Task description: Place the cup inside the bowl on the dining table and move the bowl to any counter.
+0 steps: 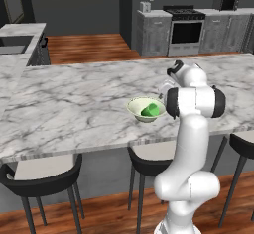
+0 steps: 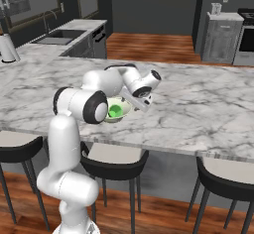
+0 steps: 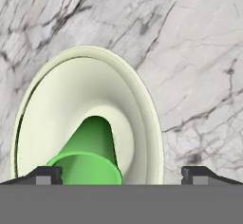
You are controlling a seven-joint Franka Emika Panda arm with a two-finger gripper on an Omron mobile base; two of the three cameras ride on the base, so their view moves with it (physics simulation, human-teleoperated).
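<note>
The pale cream-green bowl (image 1: pixel 137 104) (image 2: pixel 124 110) (image 3: pixel 66 99) rests on the white marble dining table (image 1: pixel 74 104) (image 2: pixel 198 99), near its front edge. Inside the bowl lies the bright green cup (image 1: pixel 150 111) (image 2: pixel 115 111) (image 3: pixel 92 142), tipped on its side with its mouth toward the hand camera. My gripper (image 3: pixel 121 175) (image 2: pixel 135 102) hovers just over the bowl's right rim, open, with one fingertip over the bowl, the other over bare marble, and nothing held between them. In the left base view my forearm hides all but one fingertip.
Dark round-backed stools (image 1: pixel 42 178) (image 2: pixel 114 161) stand along the table's near side. A marble counter with a sink (image 1: pixel 17 37) (image 2: pixel 59 37) lies to the left. A stove (image 1: pixel 186 27) and grey cabinets (image 2: pixel 221 37) line the back wall across a wood floor.
</note>
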